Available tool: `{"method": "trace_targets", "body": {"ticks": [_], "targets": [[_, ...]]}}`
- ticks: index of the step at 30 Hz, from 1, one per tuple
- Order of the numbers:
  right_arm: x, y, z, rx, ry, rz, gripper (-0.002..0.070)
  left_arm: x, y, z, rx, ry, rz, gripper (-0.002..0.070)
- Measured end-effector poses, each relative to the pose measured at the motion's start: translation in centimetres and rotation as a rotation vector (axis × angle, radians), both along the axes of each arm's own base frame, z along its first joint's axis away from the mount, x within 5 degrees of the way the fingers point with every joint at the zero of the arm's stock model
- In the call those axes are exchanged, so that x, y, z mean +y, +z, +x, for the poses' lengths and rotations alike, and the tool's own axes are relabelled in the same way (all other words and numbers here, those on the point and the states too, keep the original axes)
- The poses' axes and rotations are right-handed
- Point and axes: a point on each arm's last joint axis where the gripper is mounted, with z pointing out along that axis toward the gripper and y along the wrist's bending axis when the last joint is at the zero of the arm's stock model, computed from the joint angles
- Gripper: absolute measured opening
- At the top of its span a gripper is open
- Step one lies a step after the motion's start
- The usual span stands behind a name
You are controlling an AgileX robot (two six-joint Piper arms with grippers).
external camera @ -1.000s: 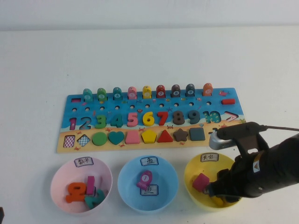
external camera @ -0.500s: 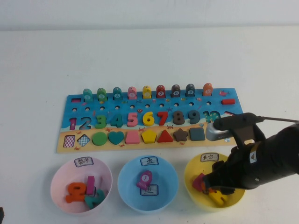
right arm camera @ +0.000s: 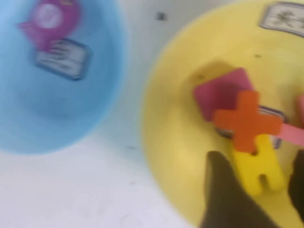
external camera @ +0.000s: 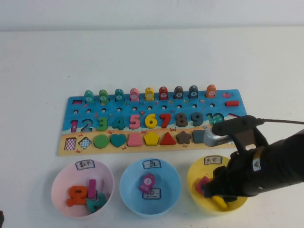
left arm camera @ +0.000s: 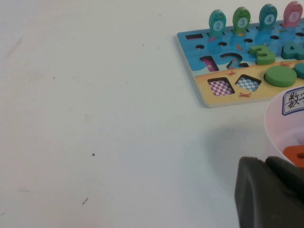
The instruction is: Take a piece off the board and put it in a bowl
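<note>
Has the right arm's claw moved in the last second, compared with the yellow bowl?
Yes. The right claw has shifted toward the robot's left across the yellow bowl, now covering more of it. The left claw is parked by the pink bowl.

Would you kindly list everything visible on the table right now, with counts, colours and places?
board: one, blue with tan strip, mid-table, bearing numbers, shapes and fish pegs.
pink bowl: one, near left, holding orange, pink and teal pieces.
blue bowl: one, near middle, holding a magenta fish piece.
yellow bowl: one, near right, holding several pieces.
orange cross: one, lying in the yellow bowl atop a pink square and a yellow piece.
table: one, white.
left gripper: beside the pink bowl, only partly seen.
right gripper: black, over the yellow bowl, open, holding nothing.
</note>
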Motion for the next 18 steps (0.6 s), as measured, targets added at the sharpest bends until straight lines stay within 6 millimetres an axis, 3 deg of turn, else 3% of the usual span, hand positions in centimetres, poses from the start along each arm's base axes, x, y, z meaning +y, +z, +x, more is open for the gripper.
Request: {"method": "trace_targets", "body": {"ticks": [7, 13, 18], "targets": [[-0.5, 3.7, -1.6, -0.105, 0.021, 0.092, 0.0027, 0.0, 0.0, 0.0, 0.000, 0.000, 0.000, -0.0005], [-2.3, 6.6, -3.7, -0.165, 0.098, 0.090, -0.0010, 0.0, 0.0, 0.0, 0.000, 0.000, 0.000, -0.0005], [-3.9, 7.8, -5.8, -0.159, 0.212, 0.025, -0.0015, 0.0, 0.0, 0.0, 0.000, 0.000, 0.000, -0.0005]]}}
